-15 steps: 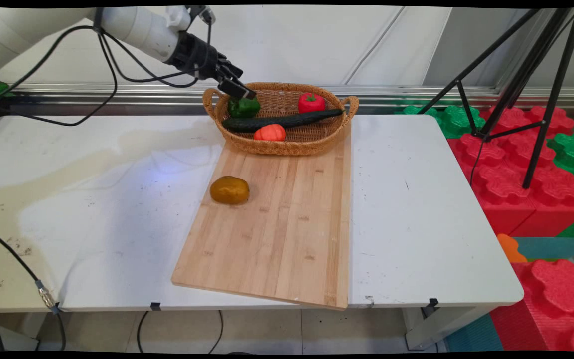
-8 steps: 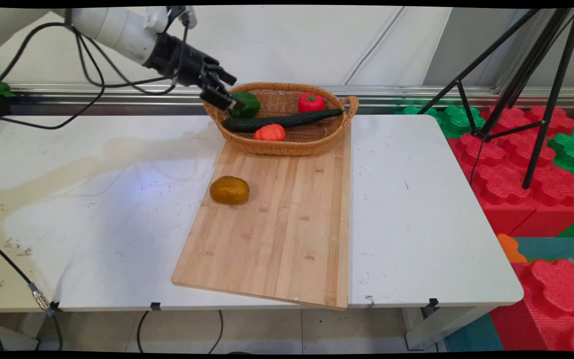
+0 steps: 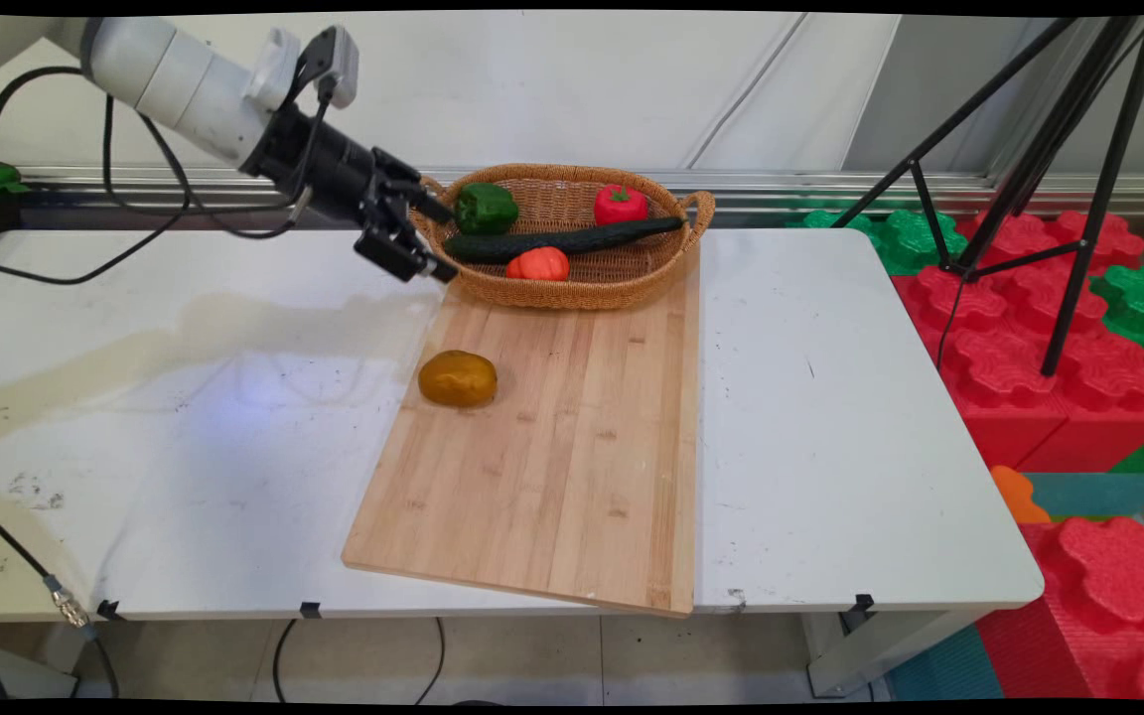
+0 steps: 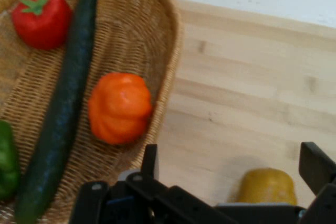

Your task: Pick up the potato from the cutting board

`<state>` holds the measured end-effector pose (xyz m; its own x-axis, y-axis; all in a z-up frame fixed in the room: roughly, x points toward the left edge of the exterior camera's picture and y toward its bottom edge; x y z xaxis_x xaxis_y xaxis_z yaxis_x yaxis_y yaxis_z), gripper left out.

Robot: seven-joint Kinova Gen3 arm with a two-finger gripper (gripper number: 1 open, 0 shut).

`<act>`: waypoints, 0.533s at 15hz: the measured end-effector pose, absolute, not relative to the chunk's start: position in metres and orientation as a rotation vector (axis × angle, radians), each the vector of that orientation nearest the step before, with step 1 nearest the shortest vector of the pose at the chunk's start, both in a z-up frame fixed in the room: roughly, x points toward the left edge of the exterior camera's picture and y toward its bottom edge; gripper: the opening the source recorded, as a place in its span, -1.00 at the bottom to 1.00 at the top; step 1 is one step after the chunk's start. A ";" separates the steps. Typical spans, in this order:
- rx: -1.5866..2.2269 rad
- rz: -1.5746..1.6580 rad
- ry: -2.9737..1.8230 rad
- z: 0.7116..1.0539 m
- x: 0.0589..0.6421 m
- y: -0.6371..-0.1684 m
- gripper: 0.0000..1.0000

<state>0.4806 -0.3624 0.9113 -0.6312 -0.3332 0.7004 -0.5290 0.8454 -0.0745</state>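
My gripper (image 3: 430,243) hangs in the air just by the left end of the basket (image 3: 572,291), above the far left corner of the wooden board (image 3: 572,467). My two fingers (image 4: 150,162) are spread wide apart and there is nothing between them. From the camera on my hand I see one finger over the edge of the basket and the other finger far off at the side, with board and a potato in the gap. The basket sits at the far end of the board, and its near side rests on the wood. Inside it there is a long dark green cucumber (image 3: 562,240) that lies across from one end to the other. A green pepper (image 3: 486,208) sits at the left end behind the cucumber, close to my fingers. A red tomato (image 3: 620,205) sits behind the cucumber too, more to the right. An orange pepper (image 3: 537,265) sits in front of the cucumber, up against the near wall of the basket. A brown potato (image 3: 458,378) lies alone on the left side of the board, near the basket and below my gripper. The board lies on the white table (image 3: 185,397).
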 end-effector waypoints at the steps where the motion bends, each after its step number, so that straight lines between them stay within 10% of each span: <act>1: 0.618 0.346 -2.314 0.910 0.480 -0.358 1.00; 8: 0.568 0.294 -2.404 0.884 0.474 -0.336 1.00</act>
<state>0.4744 -0.3360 0.8838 -0.7002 -0.3243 0.6361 -0.4678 0.8814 -0.0656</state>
